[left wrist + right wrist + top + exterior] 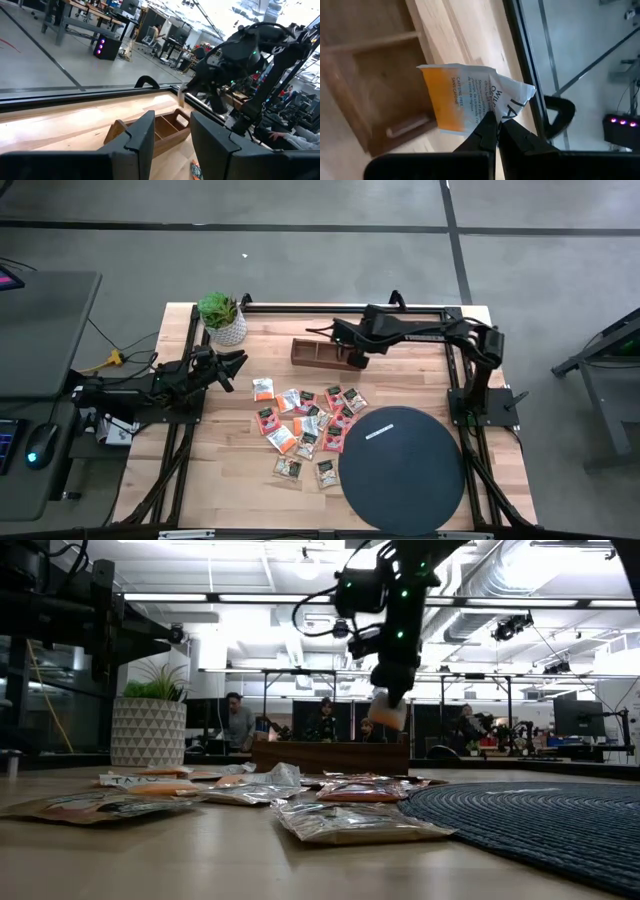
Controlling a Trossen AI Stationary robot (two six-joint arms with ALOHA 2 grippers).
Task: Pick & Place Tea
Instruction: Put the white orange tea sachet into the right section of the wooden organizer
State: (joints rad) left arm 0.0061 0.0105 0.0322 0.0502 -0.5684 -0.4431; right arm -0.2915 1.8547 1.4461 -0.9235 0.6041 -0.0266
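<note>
Here, right pincer (495,122) clenched on orange-white tea sachet (465,97), sachet pinched at fingertips, above wooden tray (365,75)

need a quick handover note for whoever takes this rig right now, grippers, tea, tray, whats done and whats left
Right gripper: shut on an orange-and-white sachet, held in the air over the right-hand end of the wooden tray.
Left gripper: open, empty, waiting at the table's left side, clear of the tea.
Tea pile: loose sachets lie on the table between the tray and the black disc.
Done: one sachet picked and carried to the tray.
Left: release it into a compartment, then move the rest of the pile. The tray's visible compartments look empty, though they are not all in view.
</note>
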